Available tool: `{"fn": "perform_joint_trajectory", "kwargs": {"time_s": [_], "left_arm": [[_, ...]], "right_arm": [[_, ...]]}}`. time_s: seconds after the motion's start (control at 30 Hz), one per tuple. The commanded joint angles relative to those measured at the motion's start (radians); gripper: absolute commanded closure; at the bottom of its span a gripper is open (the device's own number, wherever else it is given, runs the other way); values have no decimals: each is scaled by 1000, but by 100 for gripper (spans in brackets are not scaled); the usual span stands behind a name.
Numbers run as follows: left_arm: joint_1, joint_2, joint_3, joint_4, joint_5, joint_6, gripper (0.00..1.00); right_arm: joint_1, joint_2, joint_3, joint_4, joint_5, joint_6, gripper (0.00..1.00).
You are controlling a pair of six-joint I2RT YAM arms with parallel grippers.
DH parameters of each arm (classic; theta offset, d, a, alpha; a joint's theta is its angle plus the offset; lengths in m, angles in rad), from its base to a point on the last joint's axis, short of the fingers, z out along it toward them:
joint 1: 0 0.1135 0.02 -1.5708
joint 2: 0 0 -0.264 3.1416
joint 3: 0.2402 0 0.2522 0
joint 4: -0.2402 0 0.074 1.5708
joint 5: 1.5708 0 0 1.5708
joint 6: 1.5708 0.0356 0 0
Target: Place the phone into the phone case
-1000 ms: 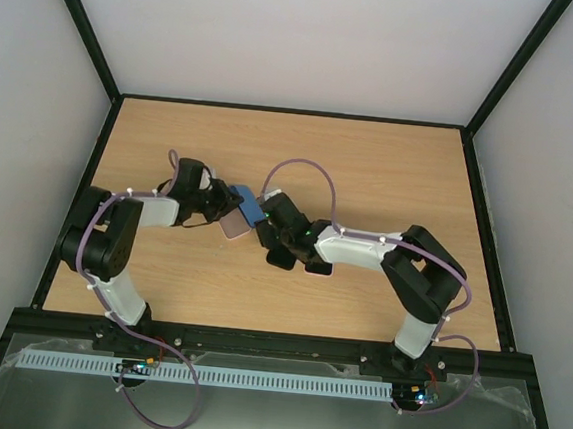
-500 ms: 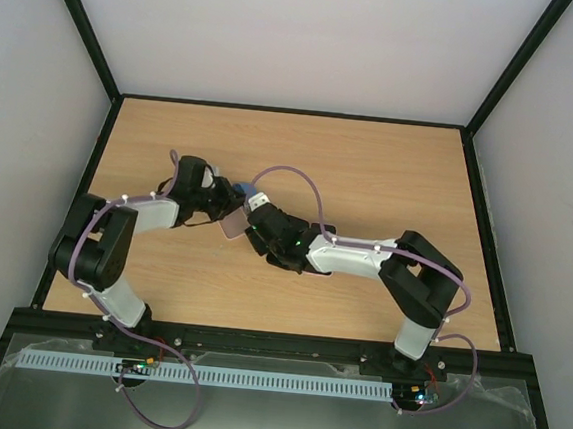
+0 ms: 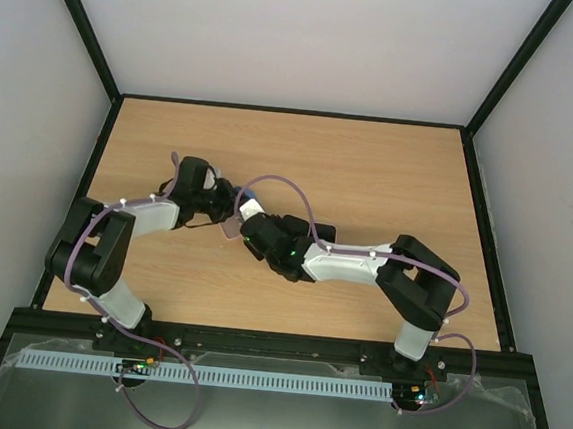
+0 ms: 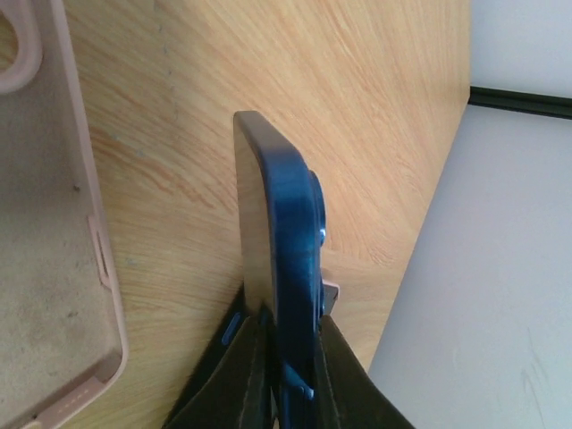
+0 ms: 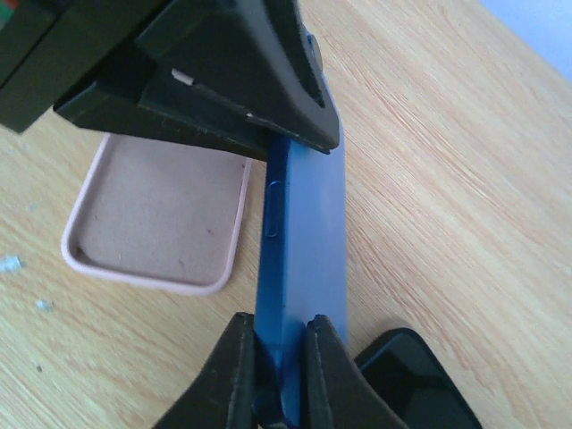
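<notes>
Nearest, both arms rise from the near edge of the table [image 3: 392,154] and bend inward, meeting a little left of the surface's middle.

**Case.** The pink phone case [image 5: 156,210] lies flat on the wood with its open side up, showing a matte lining and a raised rim. It sits on the near side of the meeting point, beside the phone and apart from it. A slot is cut into one long wall of the case, and part of a rounded cut-out shows at one end.

**Right gripper.** The right gripper [image 5: 279,338] is closed on the blue phone [image 4: 290,232], with one finger pressed against each broad face at the phone's near end.

**Phone.** The phone is held on edge above the surface, with its thin side upward in the right wrist view. A slim side button [image 5: 273,207] shows on that side. In the left wrist view a round camera bump [image 4: 315,207] stands out from the back face.

**Left gripper.** The left gripper [image 4: 290,332] clamps the opposite end of the phone, its black fingers tight on both faces. The phone therefore spans the gap between the two grippers.

**Other object.** A glossy black slab [image 5: 416,384] with rounded corners lies flat on the surface, to the right of the phone and close to the right gripper.

**Beyond.** Bare wood runs on to the far edge, which is bounded by a dark frame and pale walls.
</notes>
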Motion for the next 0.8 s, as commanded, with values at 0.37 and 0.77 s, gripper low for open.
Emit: {"fn": "perform_joint_trajectory", "kwargs": {"time_s": [0.37,0.77], "left_arm": [[13,-135,-18,-63,-58,53,47],[79,-171,26,-350,-402,300,51]], "right_arm": [[-5,-108,-99,113,101,161,98],[-8,-188,-108,66,105,375,98]]}}
